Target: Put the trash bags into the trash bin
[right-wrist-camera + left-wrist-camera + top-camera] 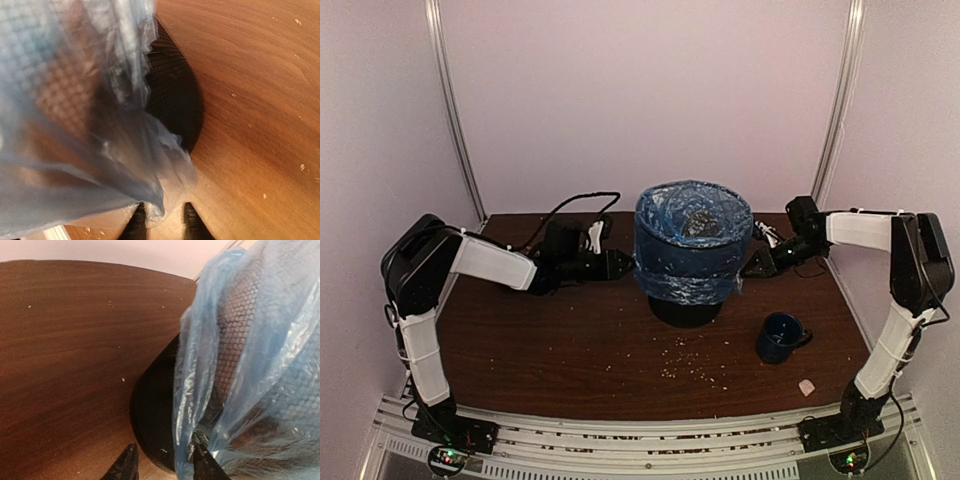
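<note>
film of the light-blue trash bag (pixel 692 250) lines the wire-mesh trash bin (pixel 685 312) and folds down over its rim, likely to hold it open. left pincer (pixel 620 264) and right pincer (pixel 752 266) flank the bin, both released, jaws parted at the hanging hem.

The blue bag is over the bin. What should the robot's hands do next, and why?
Probably draw both hands back. The bag already lines the bin, folded down over its rim, and the left hand and right hand stand open with bag edge between their fingers.
</note>
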Motion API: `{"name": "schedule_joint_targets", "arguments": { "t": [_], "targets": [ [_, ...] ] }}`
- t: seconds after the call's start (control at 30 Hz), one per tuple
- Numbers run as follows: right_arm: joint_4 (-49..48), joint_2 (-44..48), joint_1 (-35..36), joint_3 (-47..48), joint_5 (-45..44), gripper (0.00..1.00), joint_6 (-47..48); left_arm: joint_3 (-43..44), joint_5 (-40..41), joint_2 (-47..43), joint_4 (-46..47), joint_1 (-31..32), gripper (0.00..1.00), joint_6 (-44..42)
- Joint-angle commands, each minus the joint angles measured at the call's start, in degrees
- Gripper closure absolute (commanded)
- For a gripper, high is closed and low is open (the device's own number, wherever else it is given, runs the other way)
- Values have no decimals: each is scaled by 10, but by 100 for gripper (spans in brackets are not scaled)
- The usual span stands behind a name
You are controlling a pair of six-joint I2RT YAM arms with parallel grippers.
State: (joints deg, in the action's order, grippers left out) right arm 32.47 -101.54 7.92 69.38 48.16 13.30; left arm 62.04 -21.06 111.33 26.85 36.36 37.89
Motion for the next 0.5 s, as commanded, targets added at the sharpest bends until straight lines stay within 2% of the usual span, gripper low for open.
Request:
{"name": "schedule_joint_targets", "arguments": {
  "t": [0.0,0.07,0.13,0.2,0.3,0.47],
  "targets": [
    [38,86,-11,44,-66,59,-9,-7,16,-58,-39,-4,53,-32],
    [36,134,-16,51,-115,49,-16,-9,47,-95,-101,-4,44,-54],
    [33,173,-19,66,-173,35,-26,-9,92,-127,-164,-4,35,-71],
    [54,190,-19,104,-199,33,-24,-17,112,-160,-200,-4,30,-88],
    [69,191,-14,175,-189,35,-40,-48,131,-204,-220,-5,27,-106],
    [79,130,82,308,-215,54,-32,-89,177,-256,-213,-5,26,-122]
  ]
}}
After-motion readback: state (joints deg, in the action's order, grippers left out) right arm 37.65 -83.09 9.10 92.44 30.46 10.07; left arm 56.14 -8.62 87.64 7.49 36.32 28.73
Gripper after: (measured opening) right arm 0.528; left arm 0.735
